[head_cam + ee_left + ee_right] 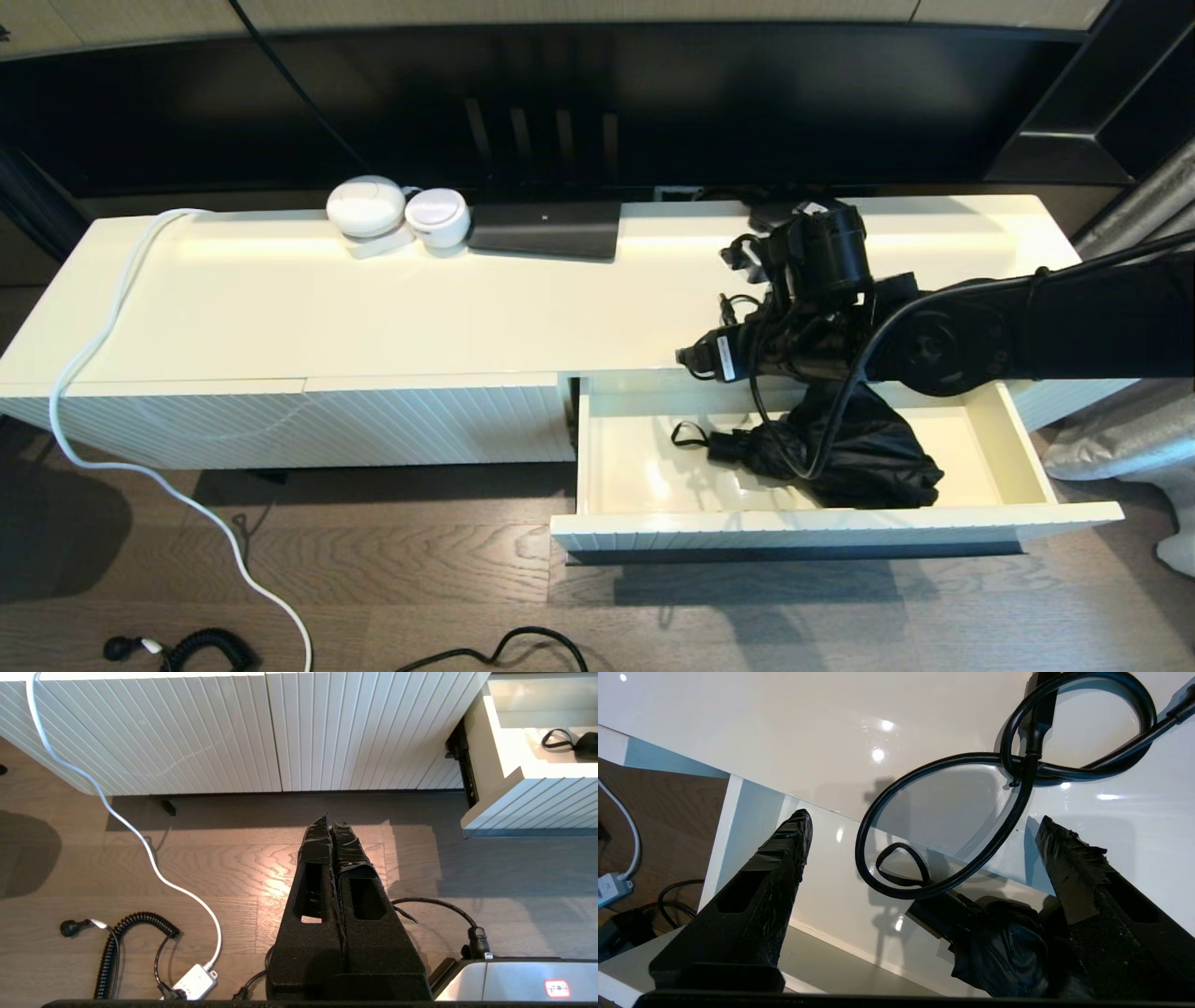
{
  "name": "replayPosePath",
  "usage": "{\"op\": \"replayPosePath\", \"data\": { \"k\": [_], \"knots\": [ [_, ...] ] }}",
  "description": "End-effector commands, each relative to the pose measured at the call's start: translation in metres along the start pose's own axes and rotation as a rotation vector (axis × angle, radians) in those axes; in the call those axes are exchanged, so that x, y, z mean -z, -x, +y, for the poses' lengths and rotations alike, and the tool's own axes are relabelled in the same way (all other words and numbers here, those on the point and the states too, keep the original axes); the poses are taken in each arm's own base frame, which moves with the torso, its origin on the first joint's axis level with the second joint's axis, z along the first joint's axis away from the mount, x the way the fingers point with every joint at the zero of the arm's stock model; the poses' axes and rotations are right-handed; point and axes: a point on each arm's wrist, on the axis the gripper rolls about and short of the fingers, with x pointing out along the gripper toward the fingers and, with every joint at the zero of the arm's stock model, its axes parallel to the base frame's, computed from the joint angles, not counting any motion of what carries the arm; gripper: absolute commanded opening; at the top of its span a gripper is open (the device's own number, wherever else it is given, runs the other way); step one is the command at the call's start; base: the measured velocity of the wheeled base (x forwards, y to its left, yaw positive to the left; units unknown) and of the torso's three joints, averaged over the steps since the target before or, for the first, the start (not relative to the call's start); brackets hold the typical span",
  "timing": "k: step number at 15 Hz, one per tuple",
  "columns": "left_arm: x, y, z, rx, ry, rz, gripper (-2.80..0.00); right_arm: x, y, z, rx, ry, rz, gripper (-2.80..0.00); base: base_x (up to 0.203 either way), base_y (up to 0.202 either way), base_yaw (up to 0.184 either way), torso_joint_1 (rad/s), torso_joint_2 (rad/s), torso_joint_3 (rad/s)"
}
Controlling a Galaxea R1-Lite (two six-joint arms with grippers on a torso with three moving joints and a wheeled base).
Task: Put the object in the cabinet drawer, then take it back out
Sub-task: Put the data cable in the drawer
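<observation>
The folded black umbrella (pixel 840 453) lies inside the cabinet drawer (pixel 616 467), on the glossy cream floor toward its right half. Its handle end points to the left, and a thin black wrist strap (pixel 688 433) loops out from that end onto the bare drawer floor. The drawer is pulled fully out from the right part of the low white cabinet (pixel 299 425), its ribbed front facing the wooden floor (pixel 392 579).

The right hand (pixel 920 858) hangs above the drawer, over the umbrella and not touching it. Its two taped black fingers (pixel 784 849) are spread wide apart with nothing between them. In the right wrist view the umbrella sits below and between the fingers, nearer one of them, and a loop of a loose black cable (pixel 943 812) crosses in front. In the head view the right arm reaches in from the right, partly over the cabinet's top surface (pixel 373 308) and the back edge of the drawer.

The left hand (pixel 332 828) is parked low over the wooden floor in front of the cabinet, its fingers pressed together and empty.

On the top surface, along the back edge, stand two round white devices (pixel 397 213) and a flat dark box (pixel 546 229). A white cable (pixel 103 336) runs off the left end of the cabinet and down across the floor, where a coiled black cord (pixel 201 646) also lies.
</observation>
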Motion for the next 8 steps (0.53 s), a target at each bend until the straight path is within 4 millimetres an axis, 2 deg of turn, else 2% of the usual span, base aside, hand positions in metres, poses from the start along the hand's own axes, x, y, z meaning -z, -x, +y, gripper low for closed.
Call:
{"op": "replayPosePath", "data": {
  "k": [1,8],
  "knots": [
    [0.0,0.0,0.0,0.0,0.0,0.0,-2.8,0.0026,-0.0029,0.0019,-0.002,0.002,0.008,0.0,0.0,0.0,0.0,0.0,0.0,0.0],
    [0.0,0.0,0.0,0.0,0.0,0.0,-2.8,0.0051,-0.0065,0.0066,-0.008,0.008,0.016,0.0,0.0,0.0,0.0,0.0,0.0,0.0]
  ]
}}
